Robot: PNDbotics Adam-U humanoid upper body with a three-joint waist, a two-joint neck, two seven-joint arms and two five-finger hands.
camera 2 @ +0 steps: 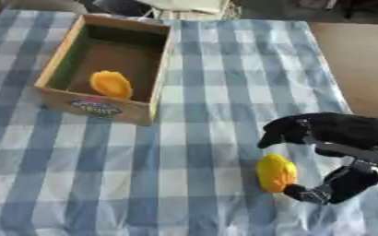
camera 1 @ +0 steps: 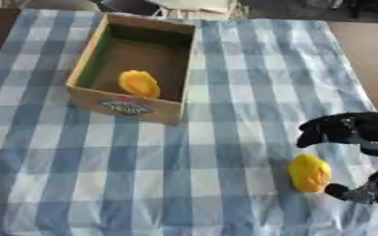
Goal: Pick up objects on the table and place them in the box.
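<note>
Item: cardboard box (camera 1: 136, 69). Front wall carries one oval printed label (camera 1: 125, 106), red, blue and white; its lettering is too blurred to read. No other text visible.

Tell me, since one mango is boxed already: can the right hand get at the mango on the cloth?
Probably yes. The right hand already brackets the mango, fingers above, thumb below, and nothing lies between them.
</note>
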